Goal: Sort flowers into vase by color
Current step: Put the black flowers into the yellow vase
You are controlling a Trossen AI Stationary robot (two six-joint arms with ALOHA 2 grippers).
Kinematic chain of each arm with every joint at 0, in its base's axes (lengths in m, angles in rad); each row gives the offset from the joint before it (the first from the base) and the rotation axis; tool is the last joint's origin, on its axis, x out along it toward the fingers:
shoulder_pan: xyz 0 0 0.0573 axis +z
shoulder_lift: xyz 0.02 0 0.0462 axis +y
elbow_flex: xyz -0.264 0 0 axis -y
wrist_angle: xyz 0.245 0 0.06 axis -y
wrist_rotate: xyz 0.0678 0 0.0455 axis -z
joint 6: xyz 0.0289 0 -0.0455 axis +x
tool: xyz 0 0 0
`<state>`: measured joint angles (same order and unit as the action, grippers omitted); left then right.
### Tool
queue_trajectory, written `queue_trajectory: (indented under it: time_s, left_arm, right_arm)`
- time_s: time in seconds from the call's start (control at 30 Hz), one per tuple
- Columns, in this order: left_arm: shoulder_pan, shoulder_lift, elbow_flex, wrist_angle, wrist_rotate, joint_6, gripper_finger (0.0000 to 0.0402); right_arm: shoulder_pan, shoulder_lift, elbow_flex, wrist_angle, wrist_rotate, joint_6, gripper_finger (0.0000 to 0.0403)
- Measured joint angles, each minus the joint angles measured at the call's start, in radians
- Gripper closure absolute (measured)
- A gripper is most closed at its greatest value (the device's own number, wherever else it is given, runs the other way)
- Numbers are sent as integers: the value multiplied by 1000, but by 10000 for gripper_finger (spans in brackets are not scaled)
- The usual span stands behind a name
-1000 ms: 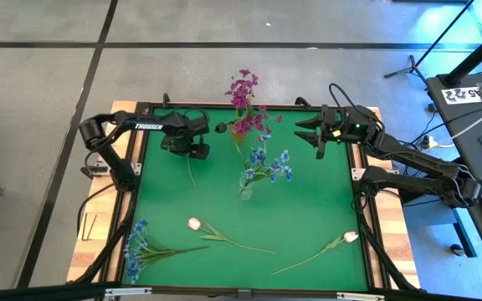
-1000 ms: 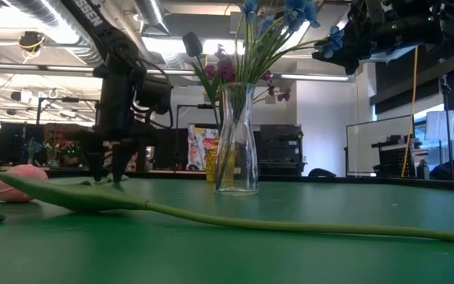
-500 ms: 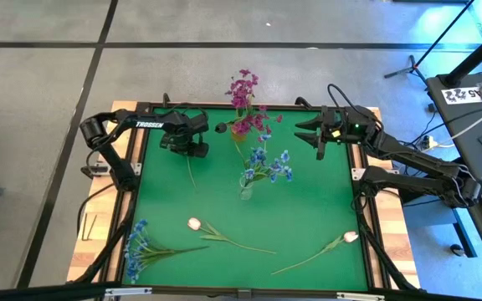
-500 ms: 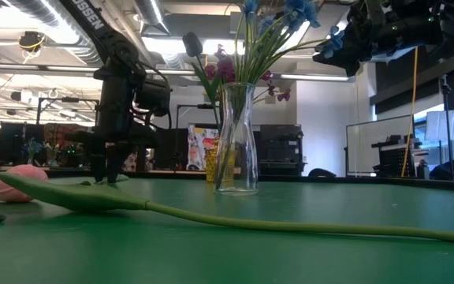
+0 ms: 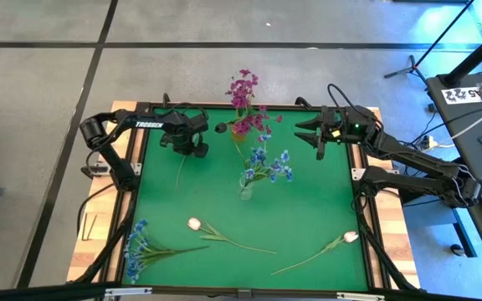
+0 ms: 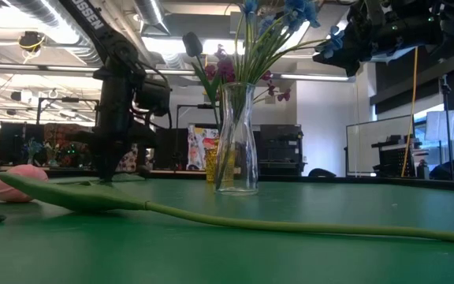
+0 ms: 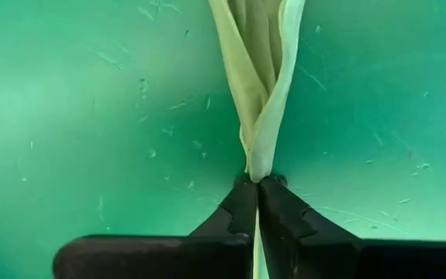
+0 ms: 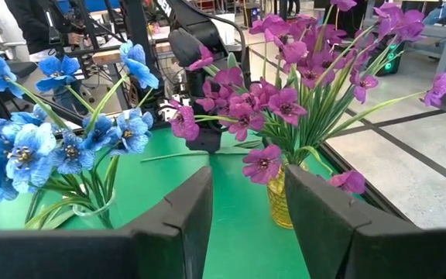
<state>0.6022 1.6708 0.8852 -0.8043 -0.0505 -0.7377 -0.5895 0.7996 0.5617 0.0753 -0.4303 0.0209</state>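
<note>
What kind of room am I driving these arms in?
Probably a robotics lab or workshop: bare concrete floor around the green table, exposed ceiling ducts, and equipment racks behind the glass vase.

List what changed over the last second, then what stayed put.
The left tool closed on the green stem at the table's far left; the stem's free end swung leftward. The right tool stayed hovering open at the far right; both vases' bouquets, two tulips and the loose blue spray didn't move.
</note>
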Motion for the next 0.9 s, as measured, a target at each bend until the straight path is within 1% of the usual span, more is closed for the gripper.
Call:
queue_trajectory:
  time_s: [0.1,0.23,0.37,0.5,0.6,0.7,0.77,0.83,0.9]
  left_arm:
    - [0,-31,-3,-4,-20,9,399]
    - [1,-125,-3,-16,-60,9,400]
    - [0,-257,-3,-17,-85,9,401]
    - [-13,-417,-2,22,-101,40,401]
    - [-51,-524,-1,107,-108,77,401]
    - [-108,-600,0,247,-161,149,401]
    - [-155,-626,0,355,-206,208,401]
    - [-199,-633,0,459,-248,301,401]
    - [-220,-631,0,539,-299,391,401]
  right_arm:
    - [0,0,0,0,0,0,243]
    - [0,0,0,0,0,0,243]
    - [0,0,0,2,0,0,243]
    - [0,0,0,4,0,0,243]
    - [0,0,0,10,0,0,243]
    - [0,0,0,23,0,0,243]
    - [0,0,0,34,-1,0,243]
    - [0,0,0,39,-1,1,243]
    - [0,0,0,39,-1,5,243]
